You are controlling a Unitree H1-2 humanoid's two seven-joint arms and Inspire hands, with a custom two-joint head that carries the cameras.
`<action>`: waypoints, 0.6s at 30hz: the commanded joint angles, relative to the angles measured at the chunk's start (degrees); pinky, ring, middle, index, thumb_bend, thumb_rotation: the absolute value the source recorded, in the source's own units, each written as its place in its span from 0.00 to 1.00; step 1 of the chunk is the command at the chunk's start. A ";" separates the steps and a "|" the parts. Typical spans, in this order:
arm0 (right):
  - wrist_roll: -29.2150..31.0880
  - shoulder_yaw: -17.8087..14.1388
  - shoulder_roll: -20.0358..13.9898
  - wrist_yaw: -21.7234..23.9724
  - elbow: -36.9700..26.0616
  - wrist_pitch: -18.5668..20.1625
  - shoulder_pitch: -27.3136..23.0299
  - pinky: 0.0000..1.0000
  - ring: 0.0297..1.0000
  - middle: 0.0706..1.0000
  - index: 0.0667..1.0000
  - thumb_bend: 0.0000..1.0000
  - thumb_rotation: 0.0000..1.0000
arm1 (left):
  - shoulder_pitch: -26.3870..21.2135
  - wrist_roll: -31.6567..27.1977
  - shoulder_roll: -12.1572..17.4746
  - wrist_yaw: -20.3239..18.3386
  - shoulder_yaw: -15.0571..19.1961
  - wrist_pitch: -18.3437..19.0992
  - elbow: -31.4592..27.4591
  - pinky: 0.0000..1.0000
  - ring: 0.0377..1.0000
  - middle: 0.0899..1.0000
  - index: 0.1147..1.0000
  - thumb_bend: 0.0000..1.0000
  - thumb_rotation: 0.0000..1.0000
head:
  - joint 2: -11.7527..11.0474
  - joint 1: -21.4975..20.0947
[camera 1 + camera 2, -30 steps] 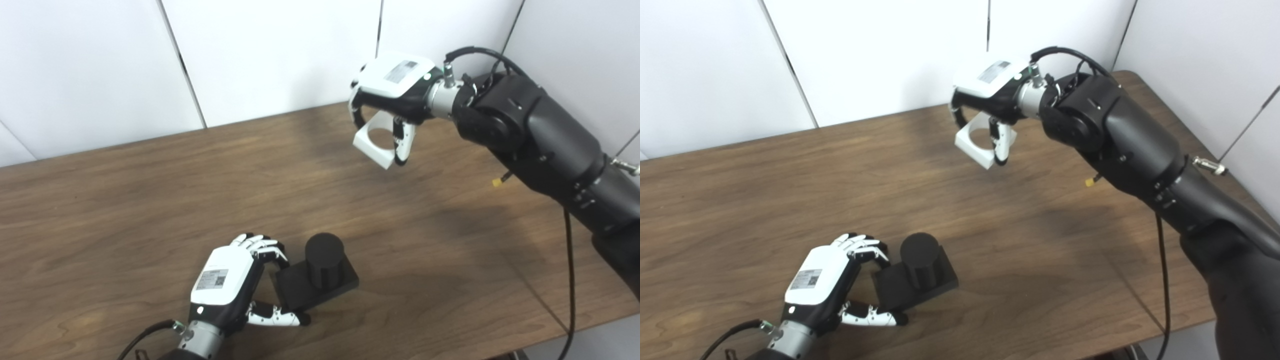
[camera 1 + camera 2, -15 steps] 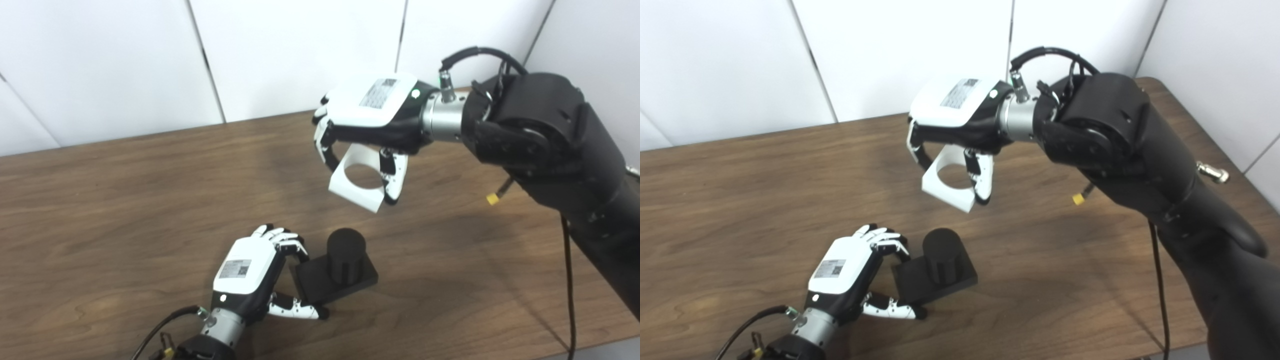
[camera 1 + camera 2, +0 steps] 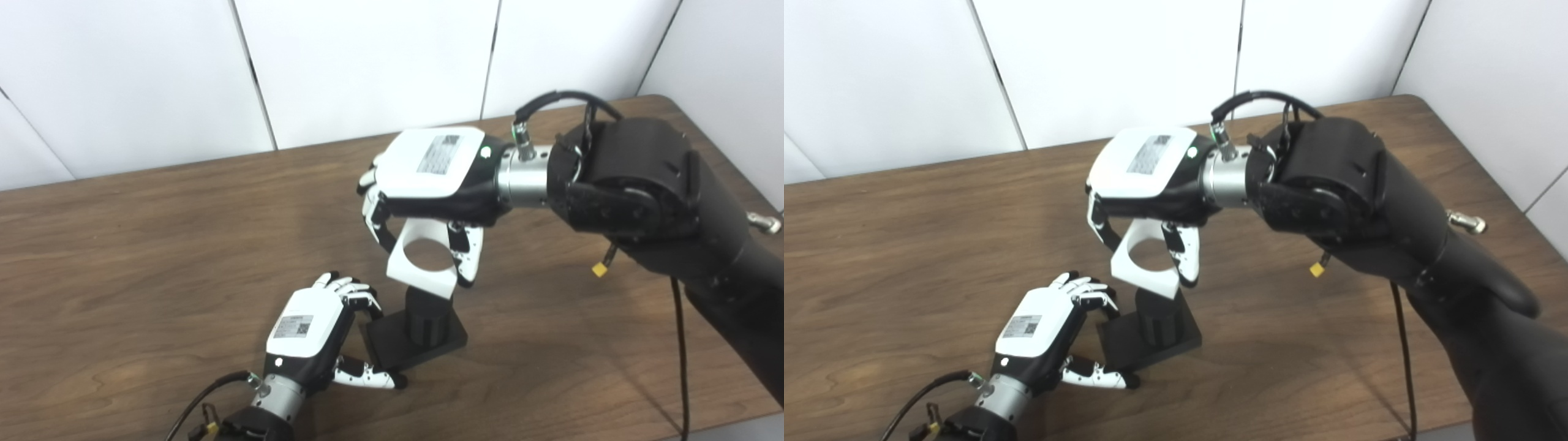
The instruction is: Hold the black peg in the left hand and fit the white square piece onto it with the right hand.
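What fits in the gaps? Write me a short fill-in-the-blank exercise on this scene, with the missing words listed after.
1. The right hand holds the white square piece, which has a ____ hole through its middle.
2. The black peg stands upright on a flat black ____.
3. The left hand grips that part from its ____ side, fingers curled over its edge.
4. The white square piece hangs just ____ the black peg, not yet slid down over it.

Missing words: round; base; left; above
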 commanded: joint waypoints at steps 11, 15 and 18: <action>-0.37 0.24 0.60 2.43 -0.37 1.43 0.81 0.94 0.90 0.75 0.45 0.52 0.13 | -0.01 1.87 0.06 -3.45 -1.67 0.95 1.46 0.95 0.85 0.76 0.42 0.51 0.06 | 0.79 -0.06; -0.74 1.05 0.77 2.32 -0.36 1.24 1.44 0.95 0.90 0.75 0.44 0.52 0.13 | -0.08 1.91 -0.05 -3.78 -1.71 1.24 1.17 0.95 0.85 0.76 0.42 0.51 0.06 | 0.93 -0.09; -0.58 1.24 0.88 1.75 -0.32 0.92 2.03 0.95 0.89 0.75 0.44 0.52 0.13 | -0.09 1.86 -0.09 -3.91 -1.71 1.29 1.11 0.95 0.86 0.76 0.42 0.51 0.06 | 1.14 -0.05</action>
